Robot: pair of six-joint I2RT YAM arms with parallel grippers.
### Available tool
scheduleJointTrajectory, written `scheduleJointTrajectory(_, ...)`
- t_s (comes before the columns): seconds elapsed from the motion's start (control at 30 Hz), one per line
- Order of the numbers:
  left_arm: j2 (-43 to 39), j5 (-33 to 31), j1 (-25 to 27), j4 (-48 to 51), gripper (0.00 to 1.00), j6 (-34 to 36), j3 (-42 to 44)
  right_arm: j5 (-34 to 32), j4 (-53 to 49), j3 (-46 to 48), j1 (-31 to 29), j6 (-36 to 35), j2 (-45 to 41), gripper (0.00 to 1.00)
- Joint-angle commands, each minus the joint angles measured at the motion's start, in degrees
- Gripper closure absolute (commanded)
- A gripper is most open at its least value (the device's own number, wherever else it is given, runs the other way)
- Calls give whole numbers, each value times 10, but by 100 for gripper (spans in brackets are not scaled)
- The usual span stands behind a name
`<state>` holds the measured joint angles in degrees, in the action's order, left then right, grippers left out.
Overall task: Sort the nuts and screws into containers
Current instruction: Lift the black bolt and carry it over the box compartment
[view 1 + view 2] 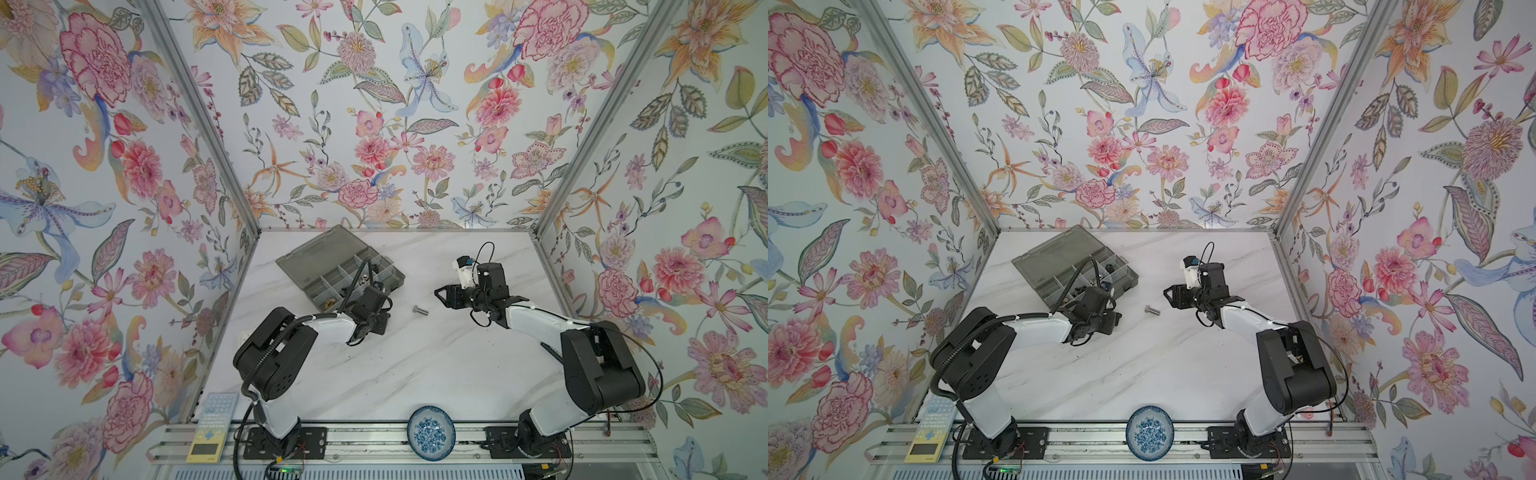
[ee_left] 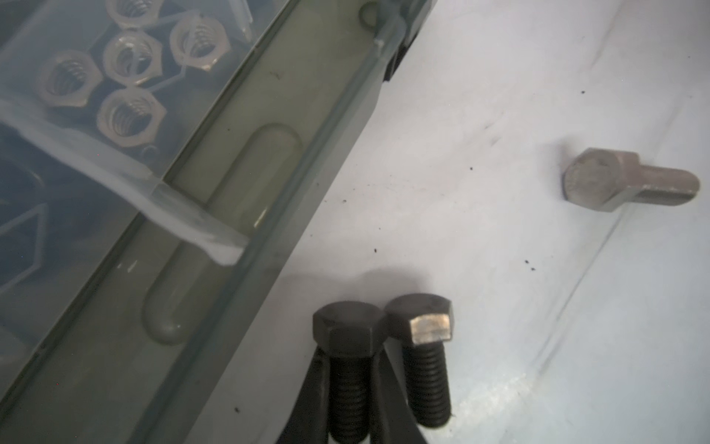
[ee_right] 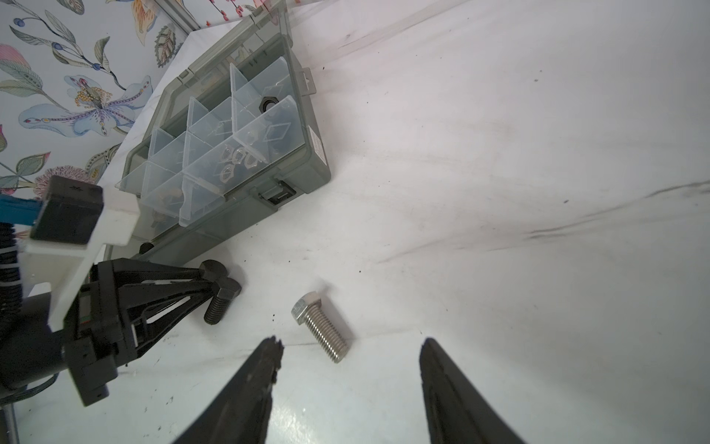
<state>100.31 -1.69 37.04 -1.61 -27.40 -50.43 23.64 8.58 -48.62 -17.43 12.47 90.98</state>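
The left claw (image 2: pixel 349 384) is clamped on the threaded stem of a black bolt (image 2: pixel 347 326), just beside the front wall of the grey box (image 2: pixel 269 200). I think the stem gives the thin fingers a better hold than the wide six-sided head. A second black bolt (image 2: pixel 422 357) lies head against head with it, so a lift may disturb this one. The silver bolt (image 3: pixel 320 326) lies on its side, a little further from the box, on the white marbled table (image 3: pixel 518 173). The right claw (image 3: pixel 350 346) hangs near it with jaws apart (nothing is held). Inside the box, dull metal hex nuts (image 2: pixel 130 77) sit together in one compartment between clear plastic dividers. The box is smoky, half see-through plastic. The black bolts are matte and the silver one is shiny.
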Motion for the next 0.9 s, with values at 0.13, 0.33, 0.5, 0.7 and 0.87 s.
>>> scheduleJointTrajectory(0.13, -103, -19, -5, 61, 100, 29, -13, 8, -6, 5, 6, 0, -1, 39)
scheduleJointTrajectory(0.33, -173, -61, -22, 105, 100, 61, -11, 9, -4, 6, 6, 1, -1, 39)
scheduleJointTrajectory(0.5, -199, -50, -75, 95, 100, 87, 22, 9, -5, 9, 6, 0, -5, 39)
scheduleJointTrajectory(0.7, -212, -18, -116, 51, 100, 130, 68, 7, -8, 8, 6, 1, -10, 39)
scheduleJointTrajectory(0.87, -209, -27, -115, 47, 100, 140, 78, 7, -8, 8, 6, 2, -8, 39)
